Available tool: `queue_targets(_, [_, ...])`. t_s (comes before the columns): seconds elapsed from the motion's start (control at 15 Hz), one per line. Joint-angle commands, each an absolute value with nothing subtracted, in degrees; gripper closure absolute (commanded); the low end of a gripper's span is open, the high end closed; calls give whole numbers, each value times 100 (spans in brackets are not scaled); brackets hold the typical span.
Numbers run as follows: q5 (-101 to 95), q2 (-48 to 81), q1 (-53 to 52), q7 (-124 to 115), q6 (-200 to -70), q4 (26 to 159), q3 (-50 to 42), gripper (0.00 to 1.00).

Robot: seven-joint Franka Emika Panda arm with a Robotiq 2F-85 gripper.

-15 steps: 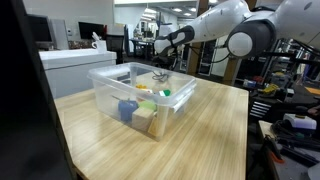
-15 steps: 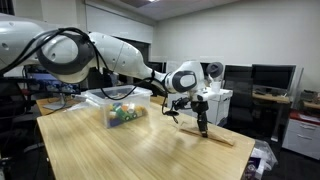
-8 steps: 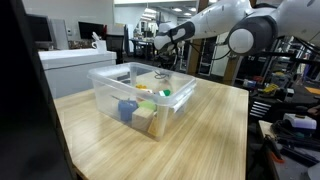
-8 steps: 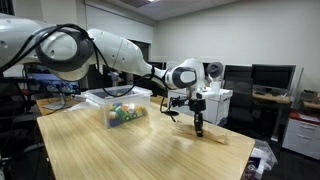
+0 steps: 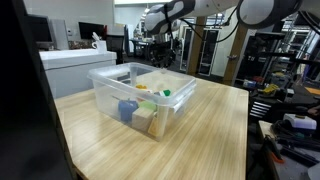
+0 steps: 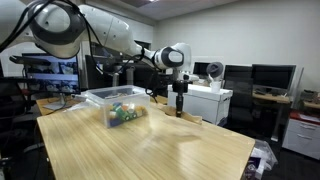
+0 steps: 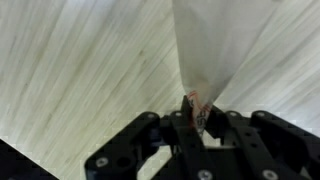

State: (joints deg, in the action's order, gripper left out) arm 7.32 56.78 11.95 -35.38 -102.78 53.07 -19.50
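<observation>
My gripper [image 7: 197,120] is shut on the narrow, red-marked part of a pale thin paper-like piece [image 7: 205,50]. The piece widens away from the jaws over the light wooden table [image 7: 80,70]. In an exterior view the gripper [image 6: 180,97] hangs a little above the table's far side, and the piece [image 6: 179,110] stretches out to both sides of it, clear of the surface. In an exterior view the gripper [image 5: 161,42] is high behind a clear plastic bin [image 5: 108,73], partly lost against the dark background.
The clear bin [image 6: 100,97] holds several coloured blocks, among them a blue one [image 5: 128,108] and a tan one [image 5: 146,119]. A white cabinet [image 5: 70,62] stands beyond the table. Monitors and desks [image 6: 270,80] line the room behind.
The jaws have shut on the paper-like piece. The arm has lifted it from the table, and the gripper now sits clearly higher in one exterior view.
</observation>
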Motion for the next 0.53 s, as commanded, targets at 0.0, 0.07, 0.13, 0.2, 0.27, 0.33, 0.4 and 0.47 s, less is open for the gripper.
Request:
queue_targets(0.0, [591, 4574, 763, -2892, -10335, 6597, -1882, 95])
queue_targets(0.07, [587, 4331, 624, -2711, -10378, 6833, -1871, 95])
queue_targets(0.13, [577, 4038, 445, -2494, -10434, 7105, -1852, 95])
queue_targets(0.2, [561, 3809, 306, -2320, -10490, 7316, -1837, 95])
queue_targets(0.27, [539, 3577, 157, -2142, -10539, 7532, -1823, 95])
queue_targets(0.33, [527, 3311, 0, -1949, -10581, 7778, -1796, 95])
queue_targets(0.4, [497, 3043, -177, -1777, -10630, 8030, -1772, 95])
queue_targets(0.47, [245, 2755, -82, -1720, -10676, 8242, -1398, 95])
